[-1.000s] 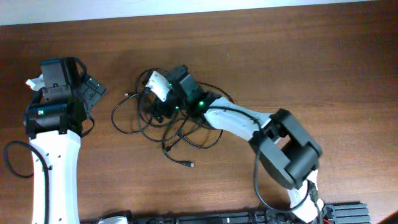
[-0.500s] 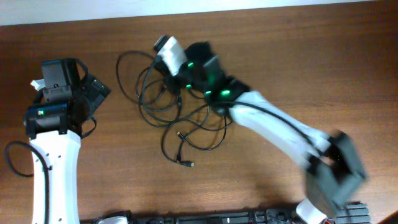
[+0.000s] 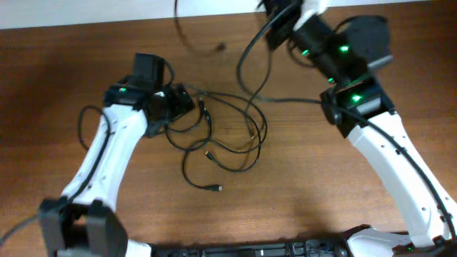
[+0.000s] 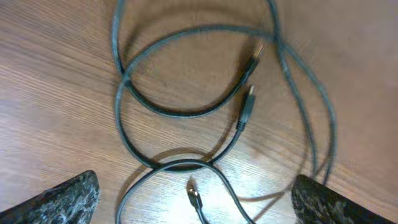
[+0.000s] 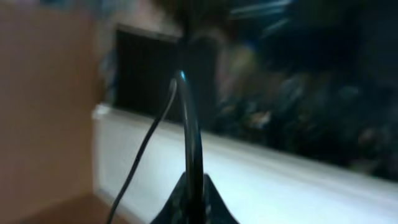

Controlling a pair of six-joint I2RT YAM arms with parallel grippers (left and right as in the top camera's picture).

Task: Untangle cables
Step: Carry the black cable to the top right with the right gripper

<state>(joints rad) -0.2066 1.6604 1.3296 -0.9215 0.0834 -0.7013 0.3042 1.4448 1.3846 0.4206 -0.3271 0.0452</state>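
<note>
Thin black cables (image 3: 230, 146) lie in loose overlapping loops mid-table. My left gripper (image 3: 180, 107) hovers at the tangle's left edge. In the left wrist view it (image 4: 193, 210) is open, its fingertips (image 4: 65, 198) wide apart, with cable loops (image 4: 180, 113) and a small plug (image 4: 194, 198) on the wood between them. My right gripper (image 3: 277, 20) is raised at the far edge, shut on one cable (image 5: 189, 124). That cable stands up from the closed jaws in the right wrist view (image 5: 194, 200). Its strands (image 3: 246, 61) hang down to the pile.
The wooden table (image 3: 343, 193) ends at a pale wall strip (image 3: 86, 14) along the far side. A black rail (image 3: 250, 250) runs along the near edge. A loose plug end (image 3: 216, 188) lies toward the front of the tangle.
My right gripper shut on a cable and lifted it up and toward the far right, pulling it out of the tangle. My left arm swung in from the far left to the tangle's edge, still open.
</note>
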